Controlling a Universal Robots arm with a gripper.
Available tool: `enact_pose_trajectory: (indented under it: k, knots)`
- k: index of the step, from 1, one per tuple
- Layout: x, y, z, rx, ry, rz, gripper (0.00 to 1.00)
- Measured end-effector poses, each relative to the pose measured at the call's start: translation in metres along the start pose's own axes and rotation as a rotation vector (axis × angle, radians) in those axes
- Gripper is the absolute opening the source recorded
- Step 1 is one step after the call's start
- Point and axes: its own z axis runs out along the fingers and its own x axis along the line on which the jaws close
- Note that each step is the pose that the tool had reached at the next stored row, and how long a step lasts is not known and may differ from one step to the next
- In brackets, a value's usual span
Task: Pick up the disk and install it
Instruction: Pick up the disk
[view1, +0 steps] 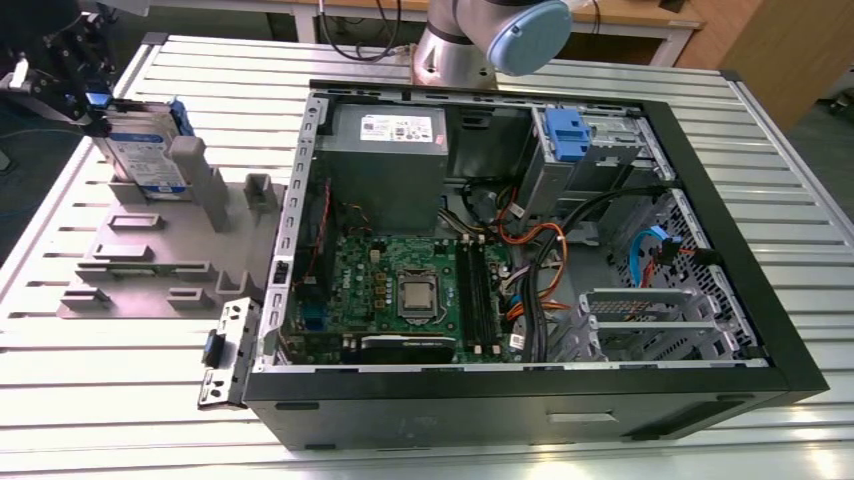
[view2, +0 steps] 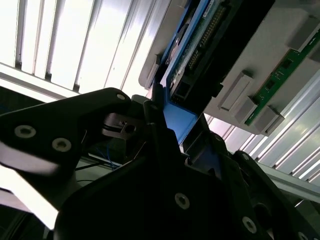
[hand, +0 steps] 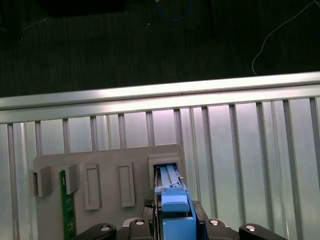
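Observation:
The disk (view1: 144, 152) stands on edge in a slot of the grey holder (view1: 160, 262) at the exterior view's left, its white-and-blue label facing outward. My gripper (view1: 88, 98) is at the disk's upper end, shut on its blue end tab. In the first wrist view the blue tab (hand: 175, 207) sits between my gripper's (hand: 175, 227) fingers, with the disk's body reaching down into the holder's slot (hand: 165, 170). The second wrist view shows the blue tab (view2: 179, 119) against a dark finger (view2: 156, 112) and the disk's circuit-board side (view2: 200, 47) beyond.
An open black computer case (view1: 767, 330) lies to the exterior view's right of the holder, with a grey power-supply box (view1: 387, 160), a motherboard (view1: 400, 290), cables and a blue caddy (view1: 567, 135) inside. A green board (hand: 69, 212) stands in another holder slot. All rests on a slatted metal table (view1: 120, 380).

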Motion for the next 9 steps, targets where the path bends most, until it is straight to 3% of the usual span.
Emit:
enact_pose_trajectory:
  k: [9]
  knots:
    - [0.0,0.0,0.0004,0.0,0.0002,0.0,0.38]
